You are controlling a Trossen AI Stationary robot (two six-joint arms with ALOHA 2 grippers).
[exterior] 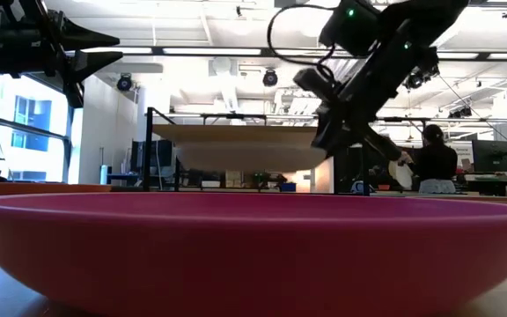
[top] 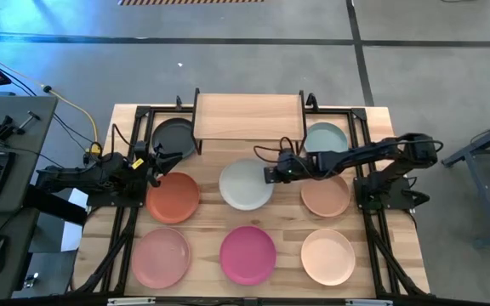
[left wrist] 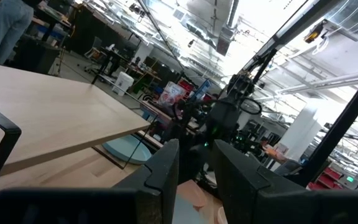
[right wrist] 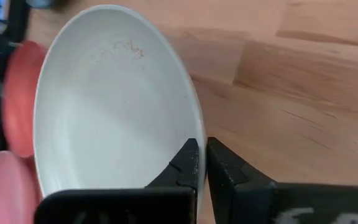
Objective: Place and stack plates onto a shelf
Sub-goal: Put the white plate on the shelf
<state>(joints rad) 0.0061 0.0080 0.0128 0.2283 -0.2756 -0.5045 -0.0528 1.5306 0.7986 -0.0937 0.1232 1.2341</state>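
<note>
Nothing readable showed anywhere: no word, label, brand or number could be made out on the round matte plates, the small light-wood shelf, the dark arms or the slatted wooden tabletop. Any signs in the room behind were too blurred to read.

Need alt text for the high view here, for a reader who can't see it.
Overhead: the right gripper pinches the rim of the grey-green plate at table centre, below the empty shelf. Seven more plates lie singly around it, and the left gripper hovers between the dark grey plate and the terracotta plate.
</note>
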